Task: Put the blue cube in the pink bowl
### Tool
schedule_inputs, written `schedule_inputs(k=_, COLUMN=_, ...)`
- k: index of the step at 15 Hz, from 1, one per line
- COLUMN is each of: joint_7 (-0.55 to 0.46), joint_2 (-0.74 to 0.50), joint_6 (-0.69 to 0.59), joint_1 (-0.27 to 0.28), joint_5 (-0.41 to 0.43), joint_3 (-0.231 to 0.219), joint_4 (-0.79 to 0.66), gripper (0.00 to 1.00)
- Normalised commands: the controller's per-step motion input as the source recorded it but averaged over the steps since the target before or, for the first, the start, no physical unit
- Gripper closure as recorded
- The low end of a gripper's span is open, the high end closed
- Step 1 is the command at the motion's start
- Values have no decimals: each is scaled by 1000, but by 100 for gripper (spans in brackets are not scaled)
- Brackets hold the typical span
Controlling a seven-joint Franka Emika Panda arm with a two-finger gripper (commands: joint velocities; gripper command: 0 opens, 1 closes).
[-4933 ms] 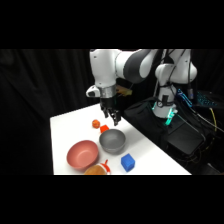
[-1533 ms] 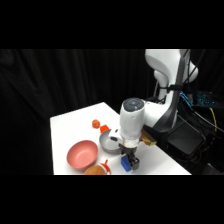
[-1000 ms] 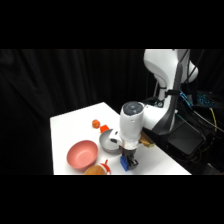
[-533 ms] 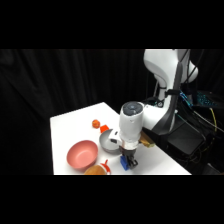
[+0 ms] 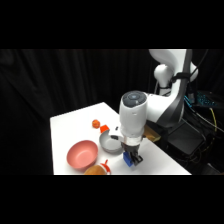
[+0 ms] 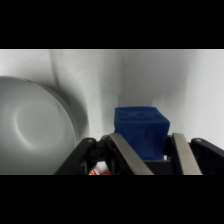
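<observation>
Blue cube (image 6: 140, 131) sat between the gripper's (image 6: 147, 156) fingers, apparently clamped, on or just above the white table (image 5: 75, 125) beside the grey bowl (image 6: 35, 130); carry and drop into the pink bowl (image 5: 82, 154) remained.

One blue cube (image 5: 128, 159), one pink bowl (image 5: 82, 154), one grey bowl (image 5: 110, 142), one orange cup (image 5: 98, 170)
</observation>
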Motion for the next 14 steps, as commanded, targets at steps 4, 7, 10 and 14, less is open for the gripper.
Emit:
schedule_inputs(k=4, joint_7=-150, joint_2=-390, joint_6=-403, joint_1=-119, joint_5=20, joint_3=94, joint_4=-9, gripper=77)
schedule_inputs(k=7, joint_7=-178, joint_2=-345, joint_6=-310, joint_1=-171, joint_5=16, joint_3=101, joint_4=-6, gripper=77)
schedule_inputs(k=10, joint_7=-249, joint_2=-295, joint_6=-169, joint_1=-221, joint_5=58, joint_3=84, joint_4=-54, gripper=77)
schedule_inputs(k=14, joint_7=-280, joint_2=-293, joint_6=-53, joint_1=-232, joint_5=121, joint_3=48, joint_4=-157, gripper=77)
